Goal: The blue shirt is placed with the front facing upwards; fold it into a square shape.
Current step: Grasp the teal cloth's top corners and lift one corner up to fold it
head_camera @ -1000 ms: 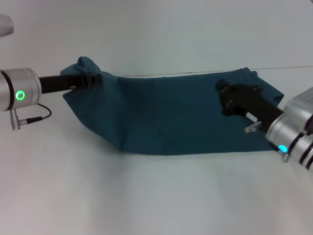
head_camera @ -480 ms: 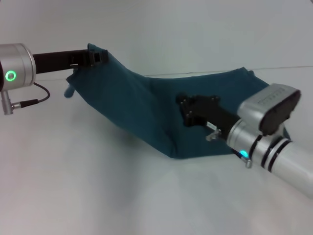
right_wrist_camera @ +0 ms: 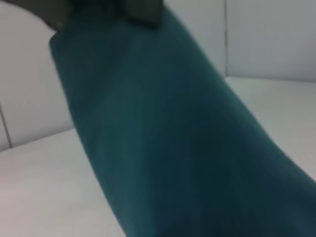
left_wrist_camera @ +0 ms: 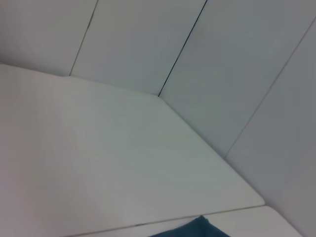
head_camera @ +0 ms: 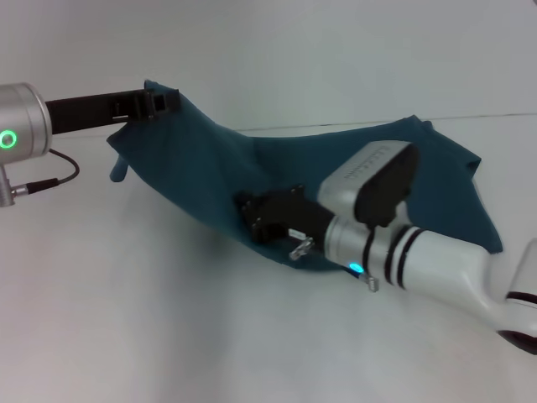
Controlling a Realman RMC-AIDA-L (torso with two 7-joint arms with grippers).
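Blue shirt [head_camera: 252,180] lies partly on the table [head_camera: 126,319]. My left gripper [head_camera: 155,102] pinches its raised far-left corner; right gripper [head_camera: 264,218] is at its near edge, closed. Fold midway; I judge squaring remains.

soft, even light (faint shadows); right wrist view blurred.

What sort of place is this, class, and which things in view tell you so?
Probably a robot lab or test cell, not a home. A bare white table backed by plain panelled walls holds only the blue shirt, lifted at one end by the left gripper while the right gripper works at its near edge.
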